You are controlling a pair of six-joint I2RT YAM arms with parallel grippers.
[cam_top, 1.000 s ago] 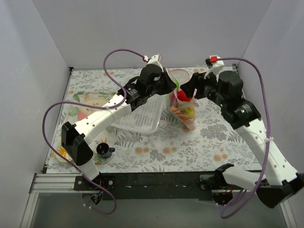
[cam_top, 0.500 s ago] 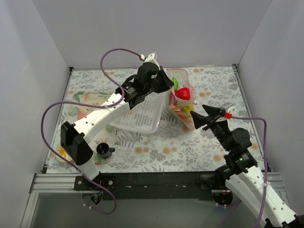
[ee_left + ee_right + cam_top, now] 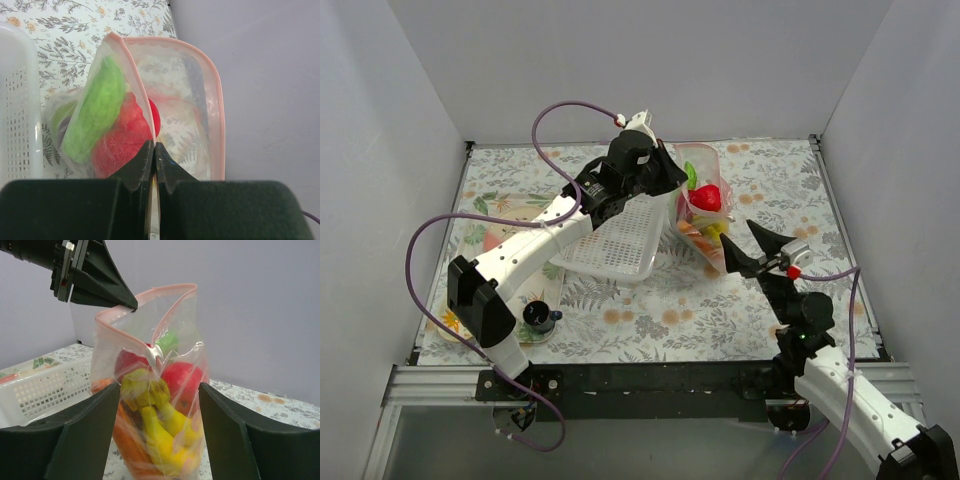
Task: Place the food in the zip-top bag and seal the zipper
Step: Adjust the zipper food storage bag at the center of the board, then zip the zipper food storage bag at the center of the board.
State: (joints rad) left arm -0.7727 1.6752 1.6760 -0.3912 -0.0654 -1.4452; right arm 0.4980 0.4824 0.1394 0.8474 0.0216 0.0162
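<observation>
The clear zip-top bag (image 3: 705,215) stands upright right of the basket, its mouth open. Its pink zipper (image 3: 697,150) runs along the mouth, also in the left wrist view (image 3: 218,100) and right wrist view (image 3: 150,294). Inside are a red apple (image 3: 707,196), yellow banana bunch (image 3: 167,432), orange carrot (image 3: 125,442) and a green piece (image 3: 100,110). My left gripper (image 3: 666,176) is shut on the near mouth edge (image 3: 154,147) and holds it up. My right gripper (image 3: 750,250) is open and empty, well above the table, just right of the bag, which shows between its fingers (image 3: 85,435).
A white slotted basket (image 3: 615,245) lies left of the bag, under the left arm. Floral plates (image 3: 485,235) sit at the far left, with a small black object (image 3: 538,317) near the front. Grey walls close in the back and both sides.
My right gripper has left the bag's mouth and swung down and back to the near right, open. My left gripper still holds the bag's edge; the mouth gapes wider.
</observation>
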